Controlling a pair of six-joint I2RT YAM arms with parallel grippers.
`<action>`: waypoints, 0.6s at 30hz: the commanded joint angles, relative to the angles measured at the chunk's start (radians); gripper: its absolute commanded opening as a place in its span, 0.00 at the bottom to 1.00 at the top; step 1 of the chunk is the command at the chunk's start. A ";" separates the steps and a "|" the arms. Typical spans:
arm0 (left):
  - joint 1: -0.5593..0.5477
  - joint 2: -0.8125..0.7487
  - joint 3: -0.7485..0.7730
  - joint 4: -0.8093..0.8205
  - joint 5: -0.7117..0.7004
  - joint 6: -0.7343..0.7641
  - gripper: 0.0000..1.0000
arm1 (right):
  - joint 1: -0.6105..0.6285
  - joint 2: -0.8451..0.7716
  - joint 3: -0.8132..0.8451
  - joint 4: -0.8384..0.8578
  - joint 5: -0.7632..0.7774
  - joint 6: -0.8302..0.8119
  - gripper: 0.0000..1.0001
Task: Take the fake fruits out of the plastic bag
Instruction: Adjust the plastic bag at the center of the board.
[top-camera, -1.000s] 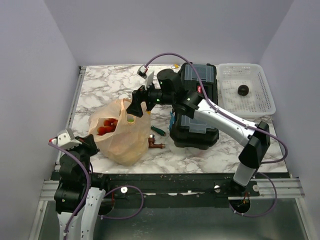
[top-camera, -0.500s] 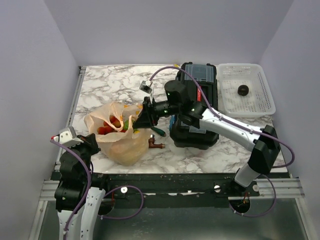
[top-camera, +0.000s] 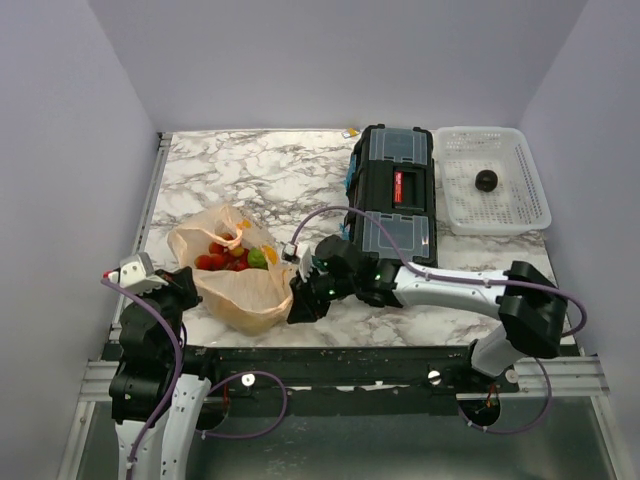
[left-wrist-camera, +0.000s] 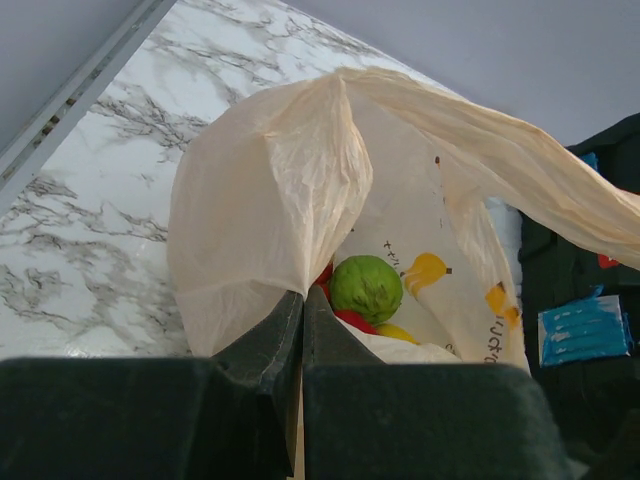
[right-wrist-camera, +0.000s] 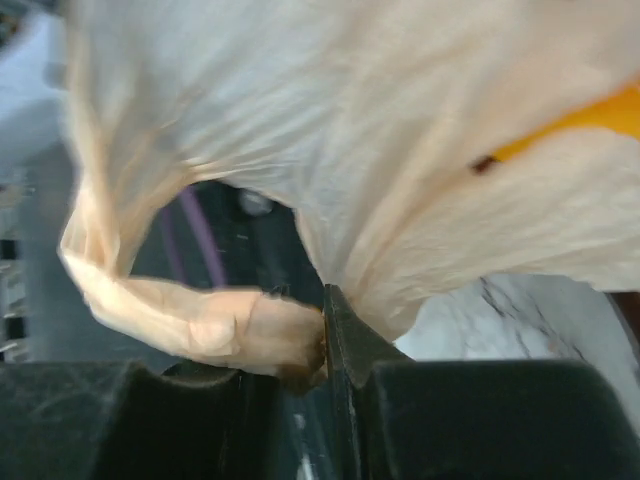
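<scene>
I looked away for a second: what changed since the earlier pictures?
The right gripper swung down from over the bag to its near right edge and closed on it. The bag sagged flatter. The left gripper kept pinching the bag; toolbox and basket stayed.

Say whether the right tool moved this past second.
Yes. The right tool came toward the near edge, from level with the black toolbox to the near corner of the plastic bag.

Left arm (top-camera: 150, 350) stands folded over its base at 7 o'clock, its tool (left-wrist-camera: 300, 305) aimed toward 1 o'clock, fingers pinched onto the bag (top-camera: 245, 292). Right arm (top-camera: 450, 288) lies low from 5 o'clock toward 9 o'clock, its tool (right-wrist-camera: 325, 335) nipped onto the bag's near edge.
</scene>
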 joint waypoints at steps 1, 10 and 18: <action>0.000 0.008 -0.006 0.029 0.040 0.023 0.00 | 0.020 0.067 -0.034 -0.071 0.276 -0.064 0.23; 0.000 0.000 -0.012 0.051 0.108 0.044 0.00 | 0.020 -0.089 0.003 -0.172 0.385 -0.112 0.60; 0.000 0.001 -0.014 0.057 0.124 0.049 0.00 | 0.019 -0.177 0.126 -0.243 0.394 -0.111 0.81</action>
